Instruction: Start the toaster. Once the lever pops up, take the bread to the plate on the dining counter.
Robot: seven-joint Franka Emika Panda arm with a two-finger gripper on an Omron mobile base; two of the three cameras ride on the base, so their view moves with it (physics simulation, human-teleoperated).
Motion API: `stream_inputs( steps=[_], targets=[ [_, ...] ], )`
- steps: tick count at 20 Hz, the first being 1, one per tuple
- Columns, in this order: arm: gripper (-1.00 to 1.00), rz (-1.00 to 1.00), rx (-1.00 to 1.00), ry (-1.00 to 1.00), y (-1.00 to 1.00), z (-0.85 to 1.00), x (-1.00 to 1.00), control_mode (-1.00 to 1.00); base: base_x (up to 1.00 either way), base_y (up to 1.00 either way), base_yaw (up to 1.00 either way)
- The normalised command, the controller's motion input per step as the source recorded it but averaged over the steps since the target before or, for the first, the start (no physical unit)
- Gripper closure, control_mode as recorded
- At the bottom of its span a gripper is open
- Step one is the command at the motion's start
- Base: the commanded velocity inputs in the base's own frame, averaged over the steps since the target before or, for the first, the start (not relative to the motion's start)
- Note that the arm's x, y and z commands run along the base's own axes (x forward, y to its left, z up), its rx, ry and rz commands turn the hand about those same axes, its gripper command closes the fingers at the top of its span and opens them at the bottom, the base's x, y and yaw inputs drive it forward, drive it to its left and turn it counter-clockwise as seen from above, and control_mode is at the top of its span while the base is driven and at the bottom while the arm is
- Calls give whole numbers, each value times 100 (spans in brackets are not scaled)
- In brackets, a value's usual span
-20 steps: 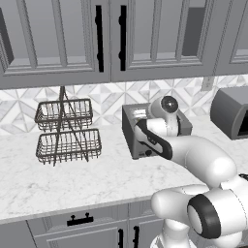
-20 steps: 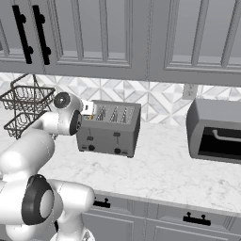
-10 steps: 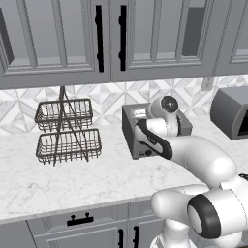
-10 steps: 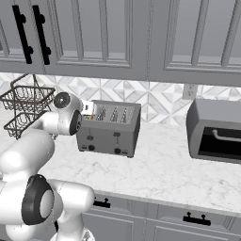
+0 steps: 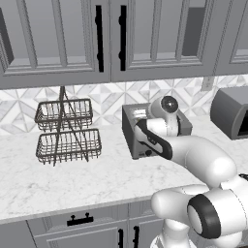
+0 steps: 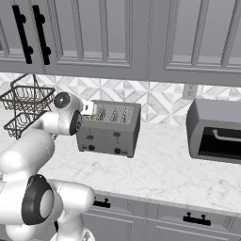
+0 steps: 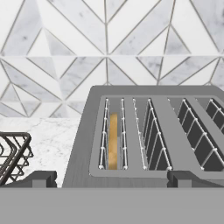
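- The toaster (image 6: 109,129), a boxy mid-grey one with small dark knobs low on its front, stands on the marble worktop (image 6: 160,169) against the patterned tile backsplash (image 6: 155,101).
- In the right base view the toaster sits just left of centre, with the darker rounded-top appliance (image 6: 215,129) well apart at its 3 o'clock.
- In the left base view the toaster (image 5: 138,133) is partly hidden behind the white arm, and the two-tier wire basket (image 5: 68,131) stands apart at its 9 o'clock.
- The gripper (image 7: 109,178) hovers just above the near end of the toaster (image 7: 83,148); its two dark fingertips (image 7: 38,178) rise far apart at the bottom of the hand view, spread wide with nothing between them.
- The bread (image 7: 113,140) sits down in the leftmost slot, showing only a golden-tan edge between the slot's wire guides, at about 12 o'clock from the gripper.
- The other slots to the right look dark inside.
- A corner of the wire basket (image 7: 11,155) shows at 9 o'clock in the hand view.
- Grey cabinets (image 6: 117,37) with black handles hang above the worktop.
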Motion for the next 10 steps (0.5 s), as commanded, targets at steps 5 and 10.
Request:
stream_inputs(
  steps=[5,10],
  targets=[
    [-100,0,0,0,0,0,0,-100,0,0,0],
    [-100,0,0,0,0,0,0,-100,0,0,0]
  ],
)
